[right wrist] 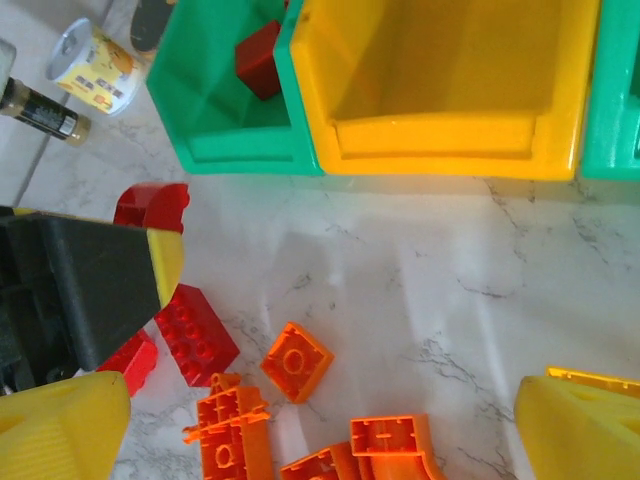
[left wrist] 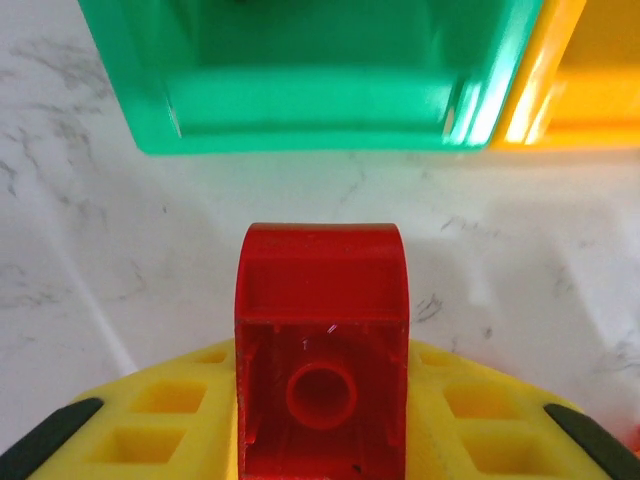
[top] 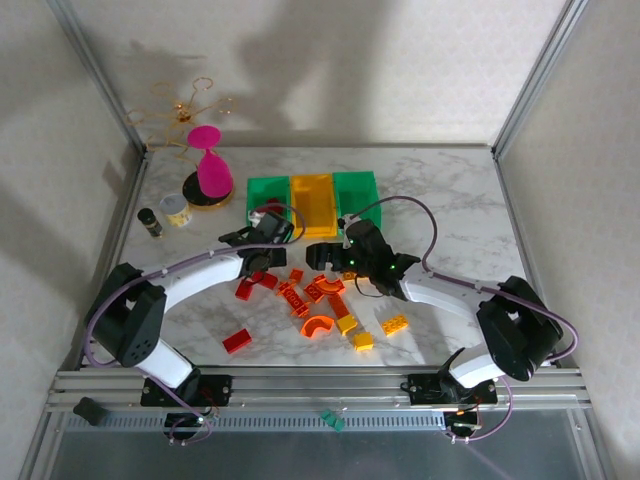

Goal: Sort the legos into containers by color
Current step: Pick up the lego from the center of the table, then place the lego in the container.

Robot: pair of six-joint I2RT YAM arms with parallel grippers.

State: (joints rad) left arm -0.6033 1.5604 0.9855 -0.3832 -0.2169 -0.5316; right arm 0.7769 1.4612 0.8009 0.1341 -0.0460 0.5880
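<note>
My left gripper (top: pixel 268 236) is shut on a red lego (left wrist: pixel 320 370), its hollow underside facing the wrist camera. It hangs just in front of the left green container (left wrist: pixel 310 90), beside the yellow container (left wrist: pixel 590 80). That green container (right wrist: pixel 220 100) holds one red brick (right wrist: pixel 260 60). My right gripper (right wrist: pixel 320 430) stands open above loose orange legos (right wrist: pixel 296 362) on the marble, near the front of the yellow container (right wrist: pixel 450 90). Red, orange and yellow legos (top: pixel 318 325) are scattered between the arms. A second green container (top: pixel 357 192) stands at the right of the row.
A pink hourglass-shaped object (top: pixel 212 170) and two small jars (top: pixel 177 210) stand at the back left. Yellow bricks (top: pixel 395 323) lie near the right arm, a red one (top: pixel 237 340) near the front edge. Metal frame posts bound the table.
</note>
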